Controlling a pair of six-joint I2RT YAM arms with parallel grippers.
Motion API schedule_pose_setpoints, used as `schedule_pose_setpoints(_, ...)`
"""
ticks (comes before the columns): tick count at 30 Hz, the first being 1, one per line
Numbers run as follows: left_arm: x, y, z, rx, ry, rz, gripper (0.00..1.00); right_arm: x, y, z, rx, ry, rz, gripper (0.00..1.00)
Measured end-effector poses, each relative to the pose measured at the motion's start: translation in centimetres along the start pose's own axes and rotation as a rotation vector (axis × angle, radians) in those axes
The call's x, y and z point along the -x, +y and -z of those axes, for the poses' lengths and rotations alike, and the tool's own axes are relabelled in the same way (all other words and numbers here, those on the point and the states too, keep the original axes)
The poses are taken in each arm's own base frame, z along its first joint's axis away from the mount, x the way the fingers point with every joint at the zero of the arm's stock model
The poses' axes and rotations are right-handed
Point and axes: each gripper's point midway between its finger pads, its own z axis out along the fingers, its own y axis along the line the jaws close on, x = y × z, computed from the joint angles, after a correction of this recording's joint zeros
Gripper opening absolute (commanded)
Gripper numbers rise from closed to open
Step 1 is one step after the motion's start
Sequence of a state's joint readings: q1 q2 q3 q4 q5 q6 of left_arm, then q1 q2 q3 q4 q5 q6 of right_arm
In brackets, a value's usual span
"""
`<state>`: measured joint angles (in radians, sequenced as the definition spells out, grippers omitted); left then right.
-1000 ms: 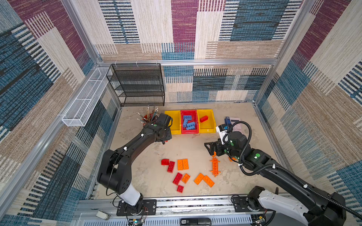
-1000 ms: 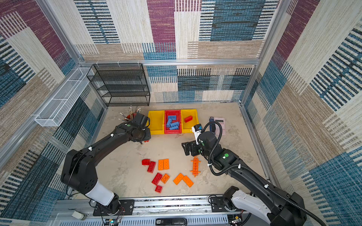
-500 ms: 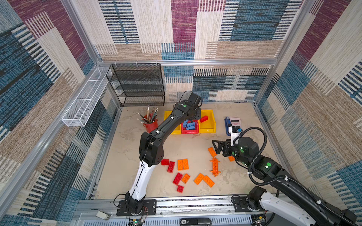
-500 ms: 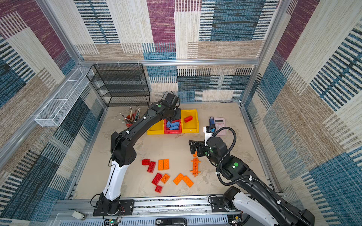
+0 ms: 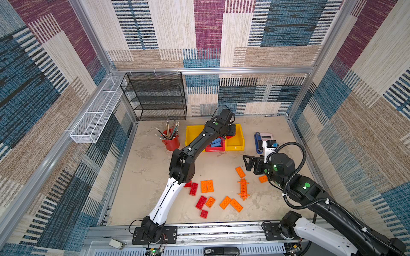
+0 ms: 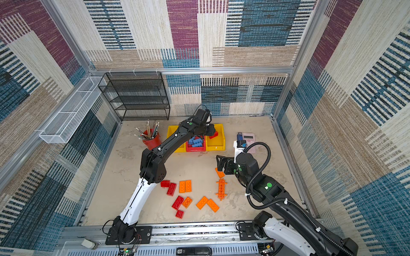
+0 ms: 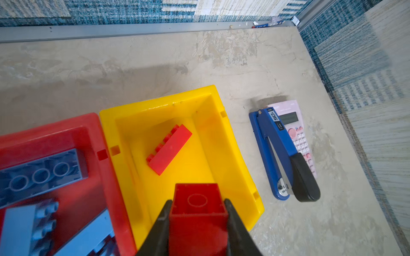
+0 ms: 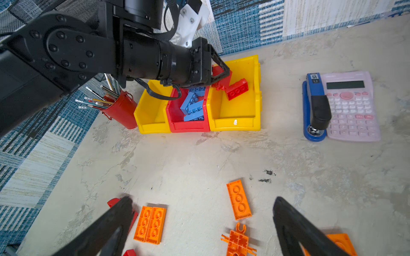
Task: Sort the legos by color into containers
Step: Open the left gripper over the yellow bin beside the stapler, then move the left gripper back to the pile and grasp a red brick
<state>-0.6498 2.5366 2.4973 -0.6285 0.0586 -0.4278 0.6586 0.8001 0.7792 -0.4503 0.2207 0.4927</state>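
— Firstly, the left claw [image 7: 198,205]: what state?
— Nearly closed, jaws pinching a red brick [image 7: 197,223] by two opposite sides. It hangs above the right yellow bin [image 7: 235,155]. The left arm [image 5: 177,168] rises from its base at the near edge, elbow lifted, forearm stretched out to the far row of bins.

— And the right claw [image 8: 203,200]?
— Jaws spread wide, gripping nothing. It hovers low over the table [image 5: 144,177], and a flat orange brick [image 8: 239,202] lies just ahead of it. The right arm [image 5: 310,192] is bent low along the right side, wrist turned toward the middle.

— Containers?
— Three in a row, side by side: left yellow bin [image 5: 193,135], red bin [image 5: 214,150], then the right yellow bin. The red bin holds blue bricks [image 8: 193,106]. One loose red brick [image 7: 169,149] lies tilted in the right yellow bin.

— Unsorted pieces?
— All on the table toward the near edge, well apart from the bins. A long orange tabbed piece [image 5: 243,188] lies near the right claw. Orange bricks [image 5: 206,186] and red pieces [image 5: 201,202] sit mixed, several touching.
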Motion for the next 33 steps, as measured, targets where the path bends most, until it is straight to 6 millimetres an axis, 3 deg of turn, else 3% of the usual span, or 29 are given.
schedule_pose_setpoints(2,0.5,0.0,-0.4,-0.013,-0.018,0.005,0.65,0.1,0.0,-0.1,-0.006,0.003,0.001,0.99)
schedule_pose_setpoints(5,1.2,-0.1,-0.9,-0.04,-0.036,0.019,0.76,0.2,0.0,-0.2,-0.014,0.009,0.003,0.99)
schedule_pose_setpoints(12,0.9,-0.2,0.6,-0.066,-0.031,0.023,0.78,0.4,0.1,-0.6,-0.029,0.019,-0.002,0.99)
schedule_pose_setpoints(15,0.1,-0.2,3.6,-0.068,-0.028,0.021,0.78,-0.1,-0.1,-1.2,-0.042,0.04,-0.002,0.99)
schedule_pose_setpoints(21,-1.2,1.0,13.6,-0.039,-0.129,0.02,0.78,-2.1,0.4,-2.8,-0.024,0.125,0.007,0.99)
schedule_pose_setpoints(24,-5.4,3.2,16.9,0.009,-0.111,0.032,0.77,-3.3,0.5,-3.4,-0.015,0.169,0.013,0.99)
schedule_pose_setpoints(29,-14.1,8.2,21.2,0.139,-0.029,0.067,0.77,-3.9,1.2,-3.7,0.015,0.201,0.037,0.99)
schedule_pose_setpoints(33,-20.2,11.8,23.6,0.234,0.027,0.129,0.77,-3.6,1.7,-3.7,0.028,0.198,0.054,0.99)
